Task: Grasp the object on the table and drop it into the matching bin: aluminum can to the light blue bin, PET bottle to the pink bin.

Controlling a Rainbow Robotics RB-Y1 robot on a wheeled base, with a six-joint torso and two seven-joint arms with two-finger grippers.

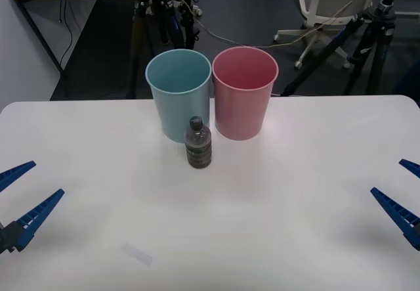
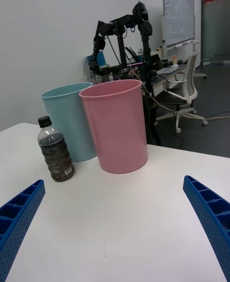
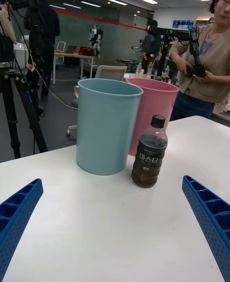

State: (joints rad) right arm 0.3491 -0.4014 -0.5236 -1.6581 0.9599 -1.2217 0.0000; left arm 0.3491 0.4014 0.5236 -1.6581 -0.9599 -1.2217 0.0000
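A small clear PET bottle (image 1: 198, 144) with a dark cap and dark label stands upright on the white table (image 1: 275, 212), just in front of the gap between the two bins. The light blue bin (image 1: 178, 92) is at the back, left of centre, and the pink bin (image 1: 244, 90) touches it on the right. My left gripper (image 1: 21, 196) is open at the table's left edge, far from the bottle (image 3: 149, 152). My right gripper (image 1: 405, 196) is open at the right edge, also far from the bottle (image 2: 55, 150). Both hold nothing.
A small pale slip (image 1: 138, 253) lies on the table near the front, left of centre. Tripods (image 1: 157, 8) and an office chair (image 1: 328, 2) stand on the floor behind the table's far edge.
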